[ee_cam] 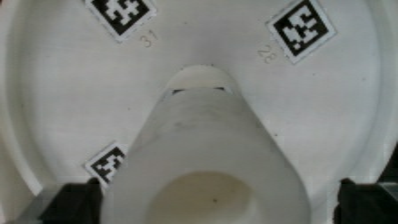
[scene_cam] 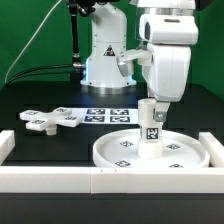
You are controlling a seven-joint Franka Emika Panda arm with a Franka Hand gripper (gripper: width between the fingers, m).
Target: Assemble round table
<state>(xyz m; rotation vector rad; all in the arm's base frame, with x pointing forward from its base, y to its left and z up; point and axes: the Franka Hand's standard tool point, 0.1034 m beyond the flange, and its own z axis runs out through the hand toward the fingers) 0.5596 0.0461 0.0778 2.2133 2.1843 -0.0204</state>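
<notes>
The large round disc (scene_cam: 118, 152) lies flat on the table at the front, its rim up; in the wrist view it (ee_cam: 214, 40) fills the background with tags on it. The short cylinder leg (scene_cam: 150, 128) stands upright over the disc's middle, its lower end at or just above the disc. My gripper (scene_cam: 153, 110) comes straight down from above and is open around the leg's upper part. In the wrist view the leg (ee_cam: 210, 140) runs away from the camera between the two dark fingers (ee_cam: 71, 203). The flat cross-shaped base (scene_cam: 50, 119) lies loose at the exterior view's left.
The marker board (scene_cam: 105, 113) lies behind the disc near the robot's pedestal (scene_cam: 105, 65). A long white border rail (scene_cam: 100, 182) runs along the front, with raised ends at both sides. The disc's rim touches or nearly touches that rail.
</notes>
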